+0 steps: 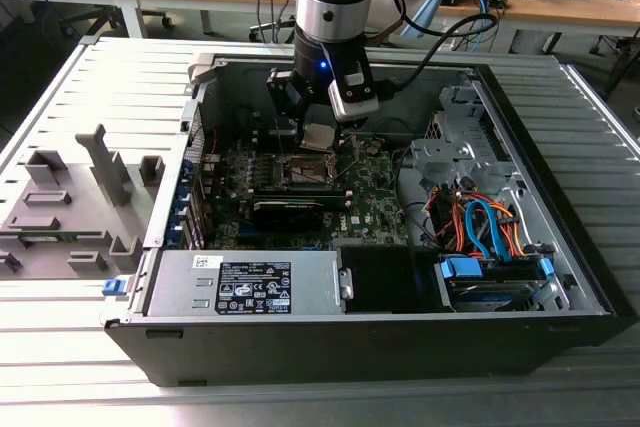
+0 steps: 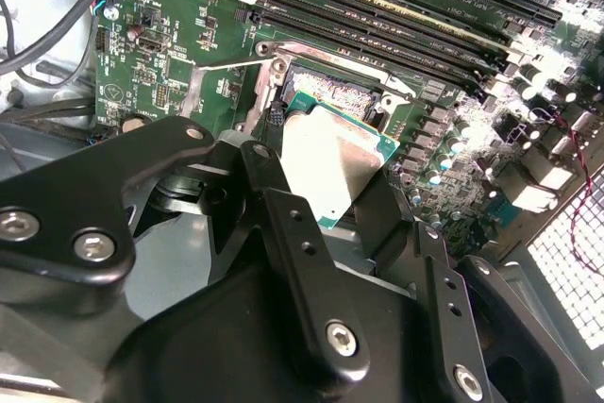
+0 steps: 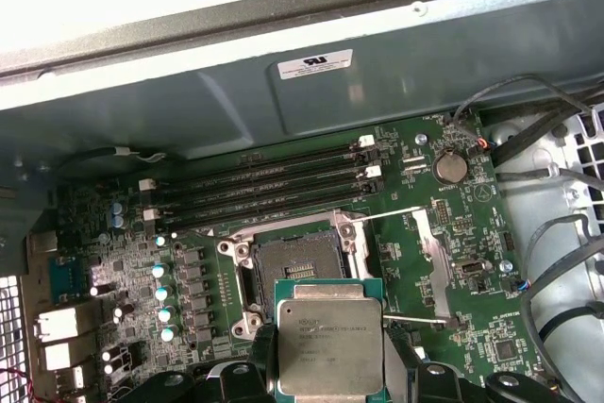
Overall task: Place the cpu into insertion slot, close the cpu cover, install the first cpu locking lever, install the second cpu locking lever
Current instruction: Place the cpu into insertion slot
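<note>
I have the hand [image 2: 326, 197] clenched on the cpu [image 3: 328, 346], gripped by two opposite edges, hanging just above the open insertion slot [image 3: 288, 266] (not yet seated). Done well, I judge, it goes down level, squared to the socket rim, unforced.

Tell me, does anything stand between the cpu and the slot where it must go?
Nothing visible does. The pincer holds the cpu above the slot. In the first wrist view, the part of the dark recess that shows is open, with nothing lying in it.
</note>
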